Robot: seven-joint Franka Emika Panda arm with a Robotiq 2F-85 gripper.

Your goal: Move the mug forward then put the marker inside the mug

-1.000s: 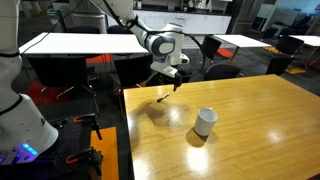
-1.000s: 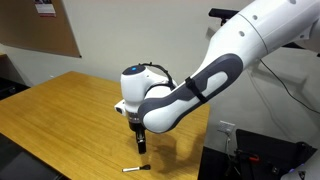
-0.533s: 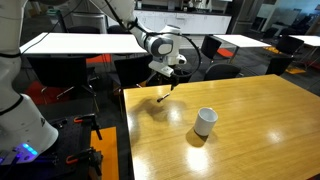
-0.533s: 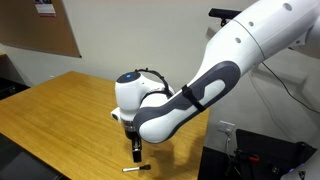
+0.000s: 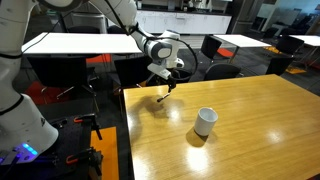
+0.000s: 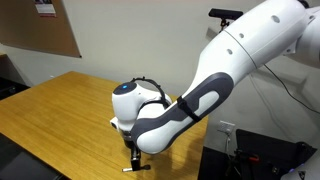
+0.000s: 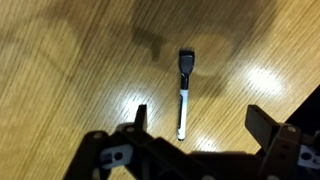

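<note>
- Your gripper (image 7: pixel 198 111) is spread wide in the wrist view. Its two dark fingers (image 7: pixel 140 116) stand well apart and pinch nothing.
- The marker (image 7: pixel 184 95) lies flat on the wooden table (image 7: pixel 60 90) below the gap between those fingers. It sits nearer one finger than the other and touches neither, as far as you can see.
- The marker has a dark cap at the end pointing away from the gripper, and a pale barrel runs back toward it (the barrel's far tip is small and dark).
- In an exterior view the gripper (image 6: pixel 133 160) points straight down just above the marker (image 6: pixel 135 169), near the table (image 6: pixel 50 110) edge. The fingertips do not reach the wood.
- In an exterior view the gripper (image 5: pixel 168 86) hangs over the corner of the table (image 5: pixel 260 130). The marker (image 5: pixel 164 98) shows as a thin dark sliver just below it.
- The mug (image 5: pixel 205 121) stands upright on the table, well apart from the marker and the gripper and further in from the edge. It does not show in the wrist view.
- The white arm (image 6: pixel 200 95) (bulky, with dark joints) fills much of an exterior view and hides the table behind it.
</note>
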